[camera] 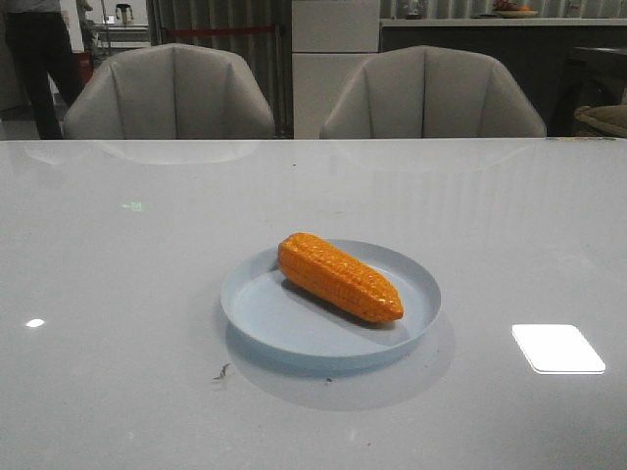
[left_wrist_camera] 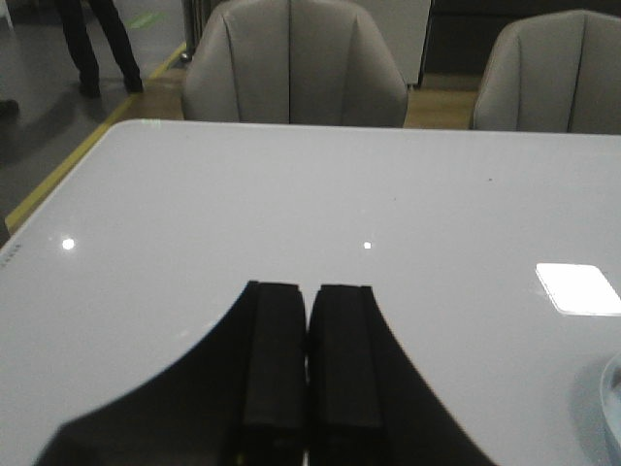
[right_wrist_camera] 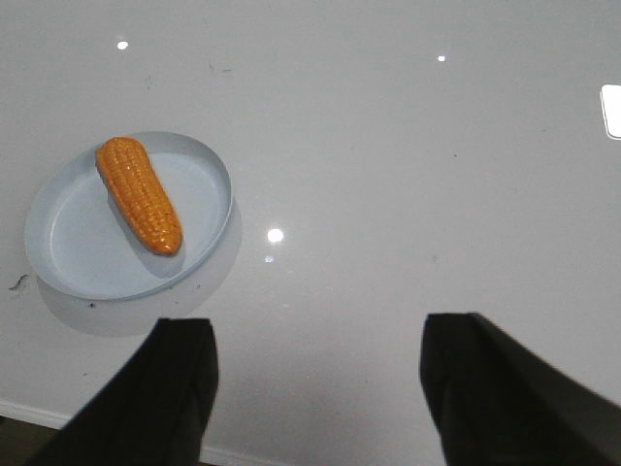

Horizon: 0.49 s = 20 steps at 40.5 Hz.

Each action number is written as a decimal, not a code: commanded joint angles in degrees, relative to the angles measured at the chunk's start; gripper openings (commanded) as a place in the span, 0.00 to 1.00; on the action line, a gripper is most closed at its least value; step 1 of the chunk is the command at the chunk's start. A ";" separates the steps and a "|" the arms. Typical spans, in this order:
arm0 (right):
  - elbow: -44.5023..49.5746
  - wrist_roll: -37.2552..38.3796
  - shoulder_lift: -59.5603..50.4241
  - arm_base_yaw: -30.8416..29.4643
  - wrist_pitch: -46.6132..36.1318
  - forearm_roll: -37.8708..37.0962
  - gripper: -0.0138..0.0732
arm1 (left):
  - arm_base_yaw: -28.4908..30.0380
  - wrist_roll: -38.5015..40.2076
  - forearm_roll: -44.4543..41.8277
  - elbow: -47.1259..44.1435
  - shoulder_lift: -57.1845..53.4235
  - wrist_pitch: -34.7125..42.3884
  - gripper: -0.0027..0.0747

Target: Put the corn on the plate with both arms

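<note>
An orange-yellow corn [camera: 339, 277] lies across the pale blue plate [camera: 263, 308] in the middle of the white table, tapered end toward the front right. The right wrist view shows the same corn [right_wrist_camera: 139, 193] inside the plate [right_wrist_camera: 78, 248]. My right gripper [right_wrist_camera: 318, 335] is open above bare table, apart from the plate, with nothing between its fingers. My left gripper [left_wrist_camera: 309, 291] is shut with its black fingers pressed together and nothing held, over bare table. A sliver of the plate's rim [left_wrist_camera: 613, 408] shows at that view's edge. Neither gripper appears in the front view.
Two grey armchairs [camera: 171, 93] [camera: 431, 95] stand behind the table's far edge. A person [camera: 39, 54] stands at the far left of the room. Bright light reflections [camera: 557, 348] lie on the glossy table. A small dark speck [camera: 222, 371] lies near the plate.
</note>
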<state>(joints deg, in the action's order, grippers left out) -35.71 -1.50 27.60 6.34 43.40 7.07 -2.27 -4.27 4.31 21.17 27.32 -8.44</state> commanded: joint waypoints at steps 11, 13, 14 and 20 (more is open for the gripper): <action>-1.49 -0.15 0.32 -0.33 -3.95 0.18 0.79 | 0.00 -0.85 0.60 -13.30 -21.97 11.62 0.16; -1.49 -0.15 0.32 -0.33 -3.95 0.18 0.79 | 0.00 -0.85 0.17 -14.94 -24.49 11.62 0.16; -1.49 -0.15 0.32 -0.33 -3.95 0.18 0.79 | 0.00 -0.85 0.08 -15.62 -25.48 11.62 0.16; -1.49 -0.15 0.32 -0.33 -3.96 0.18 0.79 | 0.00 -0.85 0.08 -19.63 -28.89 12.43 0.16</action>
<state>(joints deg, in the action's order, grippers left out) -35.71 -1.50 27.60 6.34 43.43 7.07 -2.27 -5.19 4.35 1.42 -0.37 -1.89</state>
